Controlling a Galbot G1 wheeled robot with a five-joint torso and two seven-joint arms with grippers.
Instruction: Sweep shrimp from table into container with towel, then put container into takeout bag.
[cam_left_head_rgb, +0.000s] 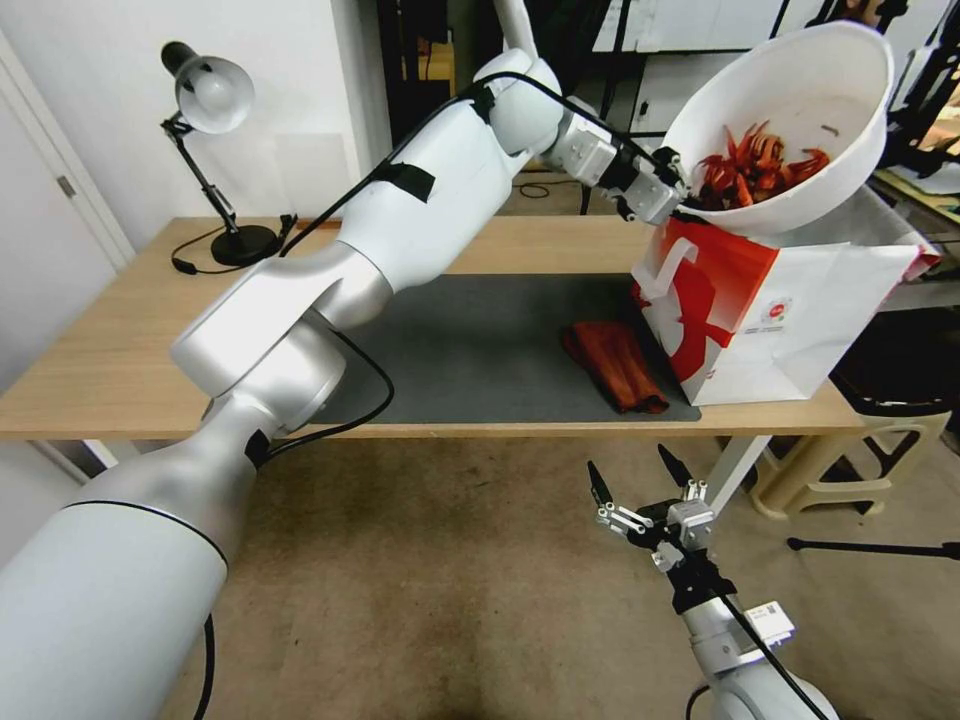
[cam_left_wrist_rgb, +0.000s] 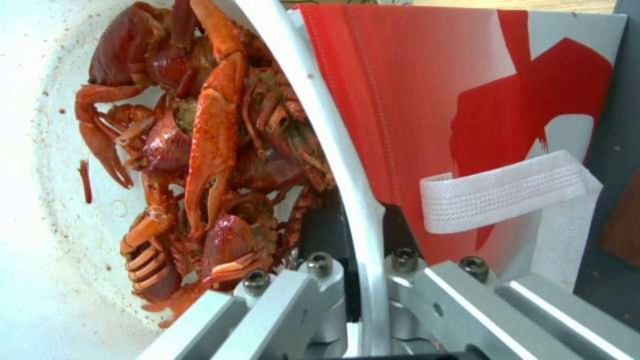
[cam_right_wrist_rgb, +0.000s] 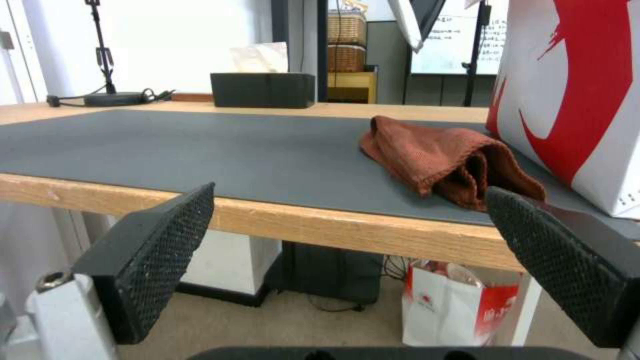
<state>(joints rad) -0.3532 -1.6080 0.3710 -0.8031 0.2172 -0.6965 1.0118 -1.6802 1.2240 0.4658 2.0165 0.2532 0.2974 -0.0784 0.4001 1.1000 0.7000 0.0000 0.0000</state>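
Bowl (cam_left_head_rgb: 800, 120) w/ crayfish (cam_left_head_rgb: 755, 165) tilted over bag (cam_left_head_rgb: 780, 300) mouth, left gripper (cam_left_head_rgb: 672, 197) pinching its rim.
Thin plastic, probably flexes, load could slide out. Right gripper (cam_left_head_rgb: 645, 490) wide open, idle in front of table (cam_left_head_rgb: 110, 350).

The right tool (cam_right_wrist_rgb: 347, 250) is held out in front of the desk (cam_right_wrist_rgb: 300, 225) with its two black pads (cam_right_wrist_rgb: 160, 250) spread wide. On the grey mat (cam_right_wrist_rgb: 200, 150) the rust-red towel (cam_right_wrist_rgb: 447, 160) lies bunched just beside the takeout bag (cam_right_wrist_rgb: 580, 100). A black tissue box (cam_right_wrist_rgb: 263, 90) stands farther back.
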